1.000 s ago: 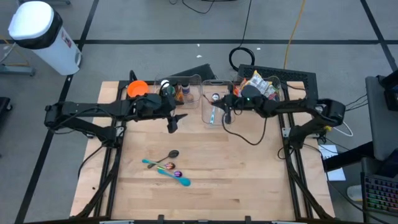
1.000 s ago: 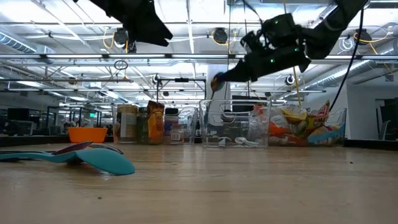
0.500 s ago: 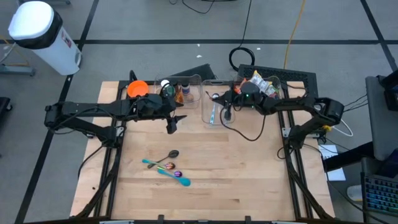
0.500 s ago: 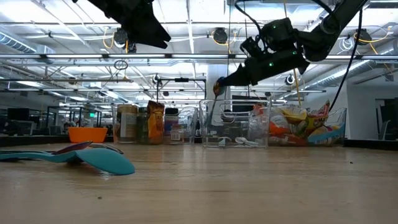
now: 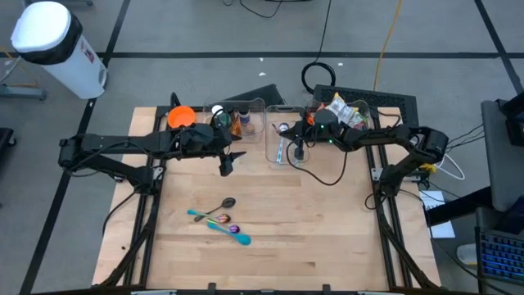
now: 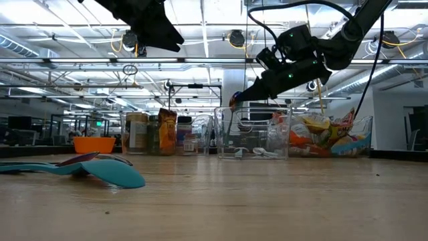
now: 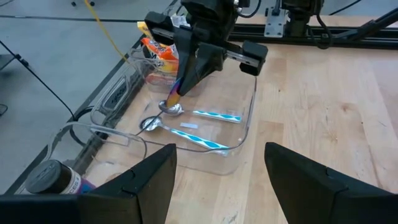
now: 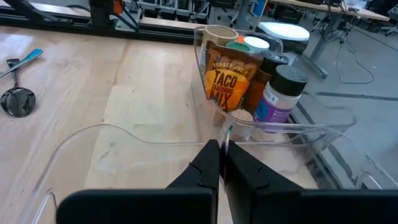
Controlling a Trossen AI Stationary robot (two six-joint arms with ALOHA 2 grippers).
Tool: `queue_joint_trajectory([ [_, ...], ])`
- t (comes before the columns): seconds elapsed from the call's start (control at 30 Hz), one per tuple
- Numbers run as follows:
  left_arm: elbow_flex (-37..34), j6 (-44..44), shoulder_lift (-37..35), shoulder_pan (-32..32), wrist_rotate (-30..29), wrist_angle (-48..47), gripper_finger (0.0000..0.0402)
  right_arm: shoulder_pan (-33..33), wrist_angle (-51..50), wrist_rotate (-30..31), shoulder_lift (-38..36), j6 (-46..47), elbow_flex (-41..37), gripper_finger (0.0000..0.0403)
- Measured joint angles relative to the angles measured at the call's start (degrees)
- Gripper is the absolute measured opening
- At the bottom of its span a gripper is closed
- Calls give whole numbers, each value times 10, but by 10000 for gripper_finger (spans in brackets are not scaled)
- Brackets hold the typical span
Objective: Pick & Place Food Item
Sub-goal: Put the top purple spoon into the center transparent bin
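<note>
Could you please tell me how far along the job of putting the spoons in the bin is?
Done: two blue-handled utensils lie in the clear bin. In hand: the right gripper holds a spoon above that bin, jaws shut on it. Left: several spoons lie on the table; the left gripper hovers open near the bin.
</note>
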Motion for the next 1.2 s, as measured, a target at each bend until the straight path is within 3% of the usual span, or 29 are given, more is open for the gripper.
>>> queue_joint_trajectory([
  [0.67, 0, 0, 0, 0, 0, 2, 248, -2, 0, 0, 0, -11, 0, 0],
  [1.2, 0, 0, 0, 0, 0, 2, 248, -1, 51, 0, 64, -11, 0, 0],
])
